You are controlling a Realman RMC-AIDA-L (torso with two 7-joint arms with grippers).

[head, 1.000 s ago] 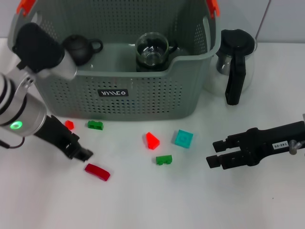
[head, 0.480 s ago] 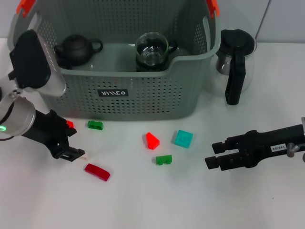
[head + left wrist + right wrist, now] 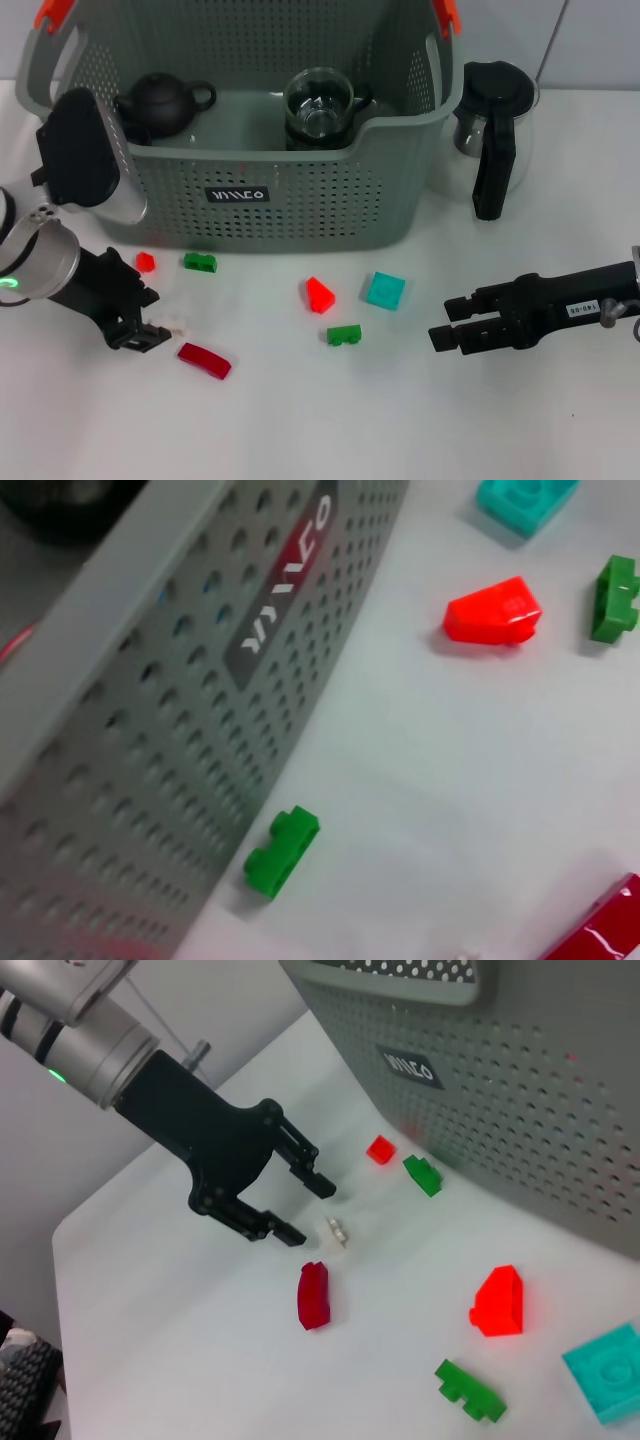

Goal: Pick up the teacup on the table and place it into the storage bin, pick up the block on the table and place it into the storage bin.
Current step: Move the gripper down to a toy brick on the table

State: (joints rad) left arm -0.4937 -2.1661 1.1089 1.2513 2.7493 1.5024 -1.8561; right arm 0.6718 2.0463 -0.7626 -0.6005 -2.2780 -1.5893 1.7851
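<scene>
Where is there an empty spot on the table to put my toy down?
The table is bare along the near edge, below the dark red block and the green block, between the left gripper and right gripper. In front of the storage bin it is crowded with small blocks.

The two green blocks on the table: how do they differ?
The left green block lies close to the bin's front wall, near the left gripper; the right green block sits out in the open, farther from the bin and nearer the right gripper. The left one has a small red block beside it; the right one lies below a red wedge and teal block. Both are small, green and studded.
</scene>
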